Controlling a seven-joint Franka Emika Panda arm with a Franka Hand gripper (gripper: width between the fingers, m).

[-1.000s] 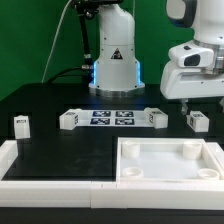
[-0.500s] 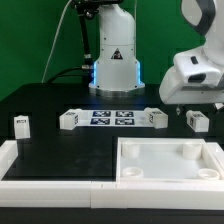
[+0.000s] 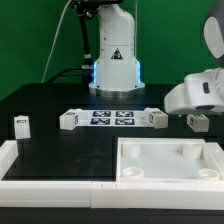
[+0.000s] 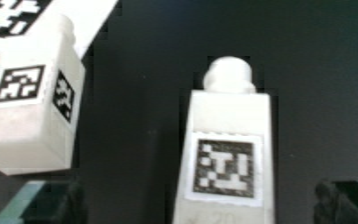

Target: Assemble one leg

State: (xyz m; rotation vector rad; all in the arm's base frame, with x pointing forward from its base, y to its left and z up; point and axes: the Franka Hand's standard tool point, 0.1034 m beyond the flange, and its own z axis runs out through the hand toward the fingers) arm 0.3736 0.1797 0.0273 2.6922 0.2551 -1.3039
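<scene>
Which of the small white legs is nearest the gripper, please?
The leg at the exterior view's far right: it sits just below the gripper; the others stand farther off.

Base (image 3: 113, 62): white pedestal, upright at the middle of the table's far edge.
Arm (image 3: 212, 35): bends down by the table's edge at the exterior view's right.
Wrist housing (image 3: 196, 95): white, tilted, low over the table.
Gripper (image 4: 194, 205): jaws spread wide apart, tilted well off straight down; dark fingertips (image 4: 43, 205) visible.

leg (image 4: 229, 140): 1 tag, between spread fingertips (image 4: 350, 200), untouched | tagged white block (image 4: 34, 95) beside | dark table (image 4: 140, 120)
</scene>
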